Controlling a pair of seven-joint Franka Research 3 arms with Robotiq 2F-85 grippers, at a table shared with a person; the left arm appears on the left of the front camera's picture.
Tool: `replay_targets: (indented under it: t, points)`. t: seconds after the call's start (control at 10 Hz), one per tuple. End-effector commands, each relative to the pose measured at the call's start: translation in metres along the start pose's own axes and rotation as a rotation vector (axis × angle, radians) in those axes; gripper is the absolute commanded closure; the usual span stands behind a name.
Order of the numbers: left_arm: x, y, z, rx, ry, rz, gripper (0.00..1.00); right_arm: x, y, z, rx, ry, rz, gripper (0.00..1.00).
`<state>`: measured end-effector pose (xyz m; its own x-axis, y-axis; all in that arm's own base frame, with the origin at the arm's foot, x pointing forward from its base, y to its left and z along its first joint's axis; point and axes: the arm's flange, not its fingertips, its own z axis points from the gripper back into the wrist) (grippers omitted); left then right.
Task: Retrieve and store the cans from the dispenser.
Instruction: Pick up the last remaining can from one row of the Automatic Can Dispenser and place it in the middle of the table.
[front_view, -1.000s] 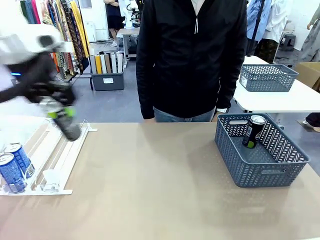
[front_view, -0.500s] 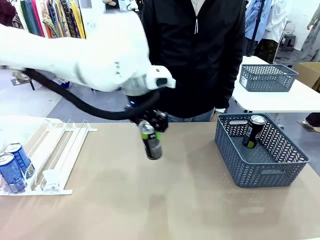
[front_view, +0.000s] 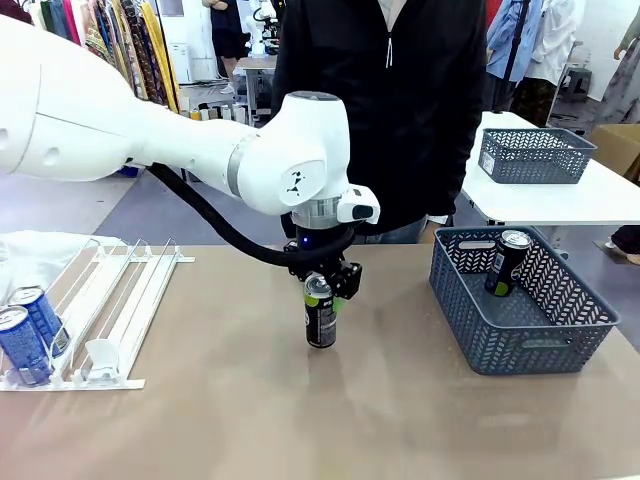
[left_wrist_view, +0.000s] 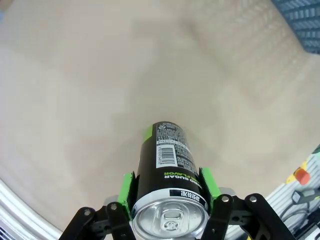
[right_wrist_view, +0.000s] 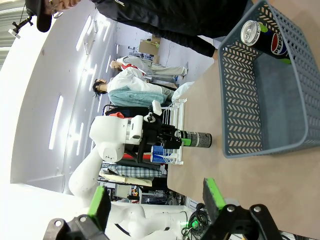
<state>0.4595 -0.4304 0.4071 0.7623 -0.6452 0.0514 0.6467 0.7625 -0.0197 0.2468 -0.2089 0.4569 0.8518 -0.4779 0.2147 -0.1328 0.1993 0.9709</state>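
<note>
The left arm is reaching across to mid-bench, and its left tool (front_view: 321, 287) is clamping a black can (front_view: 320, 320) by the upper part, green pads pressing on either side just below the silver top. The can is hanging upright right at the bench (front_view: 250, 420) surface, though I cannot tell whether its base is touching. At the far left the white dispenser (front_view: 130, 300) is sitting with two blue cans (front_view: 30, 330) resting at the near end of its leftmost lanes. Over on the right a grey basket (front_view: 520, 335) is holding a second black can (front_view: 505, 262), which is leaning against its far wall. The right tool (right_wrist_view: 155, 197) is hanging with fingers spread wide and gripping nothing. A person (front_view: 385, 120) in a dark jacket is standing at the far side.
</note>
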Motion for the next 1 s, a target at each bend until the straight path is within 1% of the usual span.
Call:
replay_targets:
  t: [0.0, 0.4, 0.5, 0.6, 0.8, 0.9]
  points:
    - [-0.005, 0.002, 0.003, 0.022, 0.001, 0.007, 1.0, 0.002, 0.002, 0.001, 0.012, 0.002, 0.021, 0.0]
    - [-0.011, 0.005, -0.001, 0.017, -0.004, 0.03, 1.0, 0.002, 0.002, 0.001, 0.012, 0.002, 0.021, 0.0]
    - [-0.011, 0.005, 0.0, 0.017, -0.005, 0.031, 0.47, 0.002, 0.002, 0.001, 0.012, 0.002, 0.021, 0.0]
    - [-0.012, 0.004, 0.001, 0.027, -0.008, 0.027, 0.0, 0.002, 0.002, 0.001, 0.012, 0.002, 0.021, 0.0]
    - [-0.016, 0.007, 0.014, 0.058, -0.04, 0.04, 0.0, 0.002, 0.002, 0.001, 0.012, 0.002, 0.021, 0.0]
    - [-0.023, 0.011, 0.035, 0.059, -0.072, 0.059, 0.0, 0.002, 0.002, 0.001, 0.012, 0.002, 0.021, 0.0]
